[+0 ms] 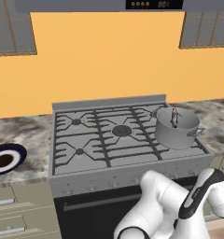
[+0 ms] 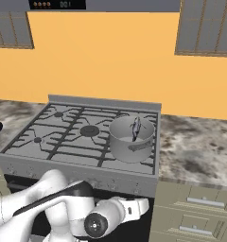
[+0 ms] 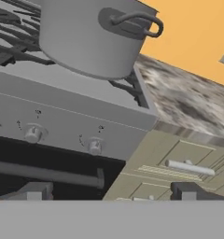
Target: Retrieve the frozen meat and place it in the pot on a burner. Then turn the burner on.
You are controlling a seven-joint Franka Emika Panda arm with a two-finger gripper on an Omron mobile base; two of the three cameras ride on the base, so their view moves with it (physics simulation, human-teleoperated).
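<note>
The pot [image 1: 177,130] [image 2: 131,140] stands on the front right burner of the stove [image 1: 109,154]. The frozen meat [image 1: 174,118] [image 2: 135,128], a small dark streaked chunk, lies inside it, leaning on the far wall. In the hand view the pot [image 3: 86,39] looms at the top with one side handle facing me. My gripper [image 3: 113,193] is low in front of the stove's front panel, below the pot, open with nothing between its fingers. Two burner knobs [image 3: 33,134] [image 3: 94,146] sit just ahead of it, the right one nearest the panel's end.
A dark-blue-rimmed plate [image 1: 6,158] rests on the marbled counter left of the stove. The oven door handle [image 3: 48,173] runs below the knobs. Beige drawers [image 3: 188,167] with bar handles stand right of the oven, under the counter [image 2: 196,151].
</note>
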